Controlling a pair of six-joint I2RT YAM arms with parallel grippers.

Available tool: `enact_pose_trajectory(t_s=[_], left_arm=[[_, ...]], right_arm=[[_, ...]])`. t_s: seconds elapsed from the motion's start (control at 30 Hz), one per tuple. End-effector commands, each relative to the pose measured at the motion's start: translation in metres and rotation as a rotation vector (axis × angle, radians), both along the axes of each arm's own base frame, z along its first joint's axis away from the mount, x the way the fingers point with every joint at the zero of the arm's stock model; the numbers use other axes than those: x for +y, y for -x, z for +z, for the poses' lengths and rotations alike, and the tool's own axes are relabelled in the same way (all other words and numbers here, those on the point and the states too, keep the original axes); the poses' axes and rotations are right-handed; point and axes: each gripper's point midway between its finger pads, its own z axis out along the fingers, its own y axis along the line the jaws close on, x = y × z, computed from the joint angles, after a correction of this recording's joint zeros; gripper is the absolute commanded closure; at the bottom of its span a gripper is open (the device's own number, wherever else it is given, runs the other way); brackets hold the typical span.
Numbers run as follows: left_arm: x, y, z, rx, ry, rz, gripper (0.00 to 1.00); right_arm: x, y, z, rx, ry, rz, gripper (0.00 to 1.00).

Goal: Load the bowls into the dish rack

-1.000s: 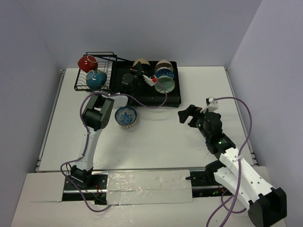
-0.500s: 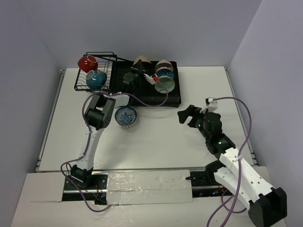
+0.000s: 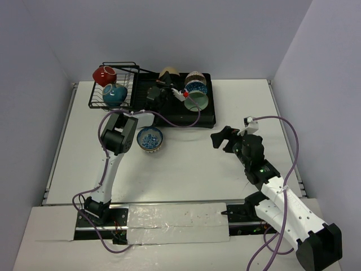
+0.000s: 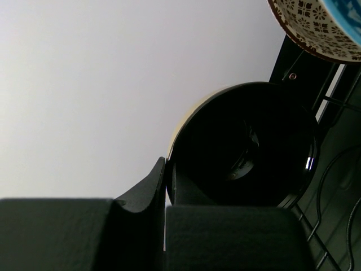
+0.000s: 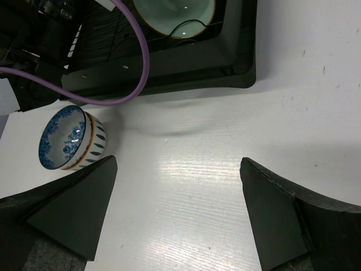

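Right arm sits slightly further left than before. Its end effector [image 5: 177, 169], spread, faces the blue bowl [image 5: 67, 138] on the bench [image 3: 186, 169], which I judge my next pick. Left end effector [image 4: 168, 186] pinches the cream bowl [image 3: 168, 73] by its rim, steadying it in the dish rack [image 3: 210, 117], upper centre.

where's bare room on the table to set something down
Bare table lies between the blue-patterned bowl and the open right gripper, in front of the dish rack. Crowded: the rack's bowl-filled right end and the wire basket.
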Motion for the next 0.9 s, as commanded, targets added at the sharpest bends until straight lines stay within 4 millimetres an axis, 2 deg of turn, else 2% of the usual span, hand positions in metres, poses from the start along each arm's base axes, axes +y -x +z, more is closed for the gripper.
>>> enact_pose_trajectory(t_s=[0.0, 0.4, 0.57, 0.87], left_arm=[[-0.008, 0.009, 0.012, -0.088, -0.031, -0.026, 0.97], [-0.016, 0.011, -0.001, -0.018, -0.077, -0.048, 0.90], [-0.020, 0.011, -0.013, 0.030, -0.095, -0.066, 0.88], [-0.024, 0.015, -0.013, 0.045, -0.091, -0.096, 0.83]], right_arm=[[0.003, -0.001, 0.010, -0.048, -0.010, 0.013, 0.03], [0.003, 0.001, 0.014, -0.066, -0.014, 0.017, 0.03], [0.004, 0.001, 0.015, -0.068, -0.013, 0.018, 0.03], [0.004, 0.001, 0.015, -0.072, -0.018, 0.018, 0.03]])
